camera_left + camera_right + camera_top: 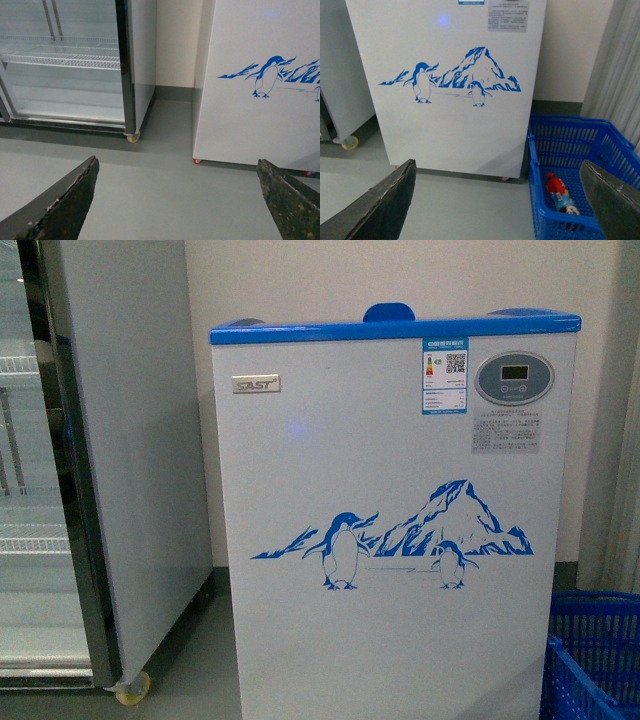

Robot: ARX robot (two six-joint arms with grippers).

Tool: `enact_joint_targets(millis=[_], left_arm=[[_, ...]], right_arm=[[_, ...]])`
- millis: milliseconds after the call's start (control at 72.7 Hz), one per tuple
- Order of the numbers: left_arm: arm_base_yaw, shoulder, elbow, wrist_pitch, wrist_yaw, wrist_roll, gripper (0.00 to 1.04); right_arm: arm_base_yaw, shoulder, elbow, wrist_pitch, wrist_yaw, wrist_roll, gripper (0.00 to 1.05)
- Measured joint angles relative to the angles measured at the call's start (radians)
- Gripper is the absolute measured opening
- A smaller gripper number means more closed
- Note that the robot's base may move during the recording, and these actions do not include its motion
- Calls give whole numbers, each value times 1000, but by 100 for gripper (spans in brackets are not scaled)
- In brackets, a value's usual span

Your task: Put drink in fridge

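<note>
The fridge is a white chest cooler with a blue rim and blue penguin-and-mountain artwork, standing straight ahead in the front view. It also shows in the left wrist view and the right wrist view. The tops of its lids are not visible from here. The drink, a bottle with a red cap and red label, lies on its side in a blue basket on the floor to the right of the fridge. My left gripper is open and empty above the floor. My right gripper is open and empty, left of the basket.
A tall grey upright glass-door fridge stands left of the chest cooler, with a narrow gap between them; it also shows in the left wrist view. The blue basket's corner shows at the lower right. Grey floor lies in front.
</note>
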Motion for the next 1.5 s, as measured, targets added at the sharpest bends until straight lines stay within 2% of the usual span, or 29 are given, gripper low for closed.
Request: enact_joint_targets(millis=[1499], left_arm=[[0,1,0,0,0,0,97]], right_arm=[[0,0,0,0,0,0,98]])
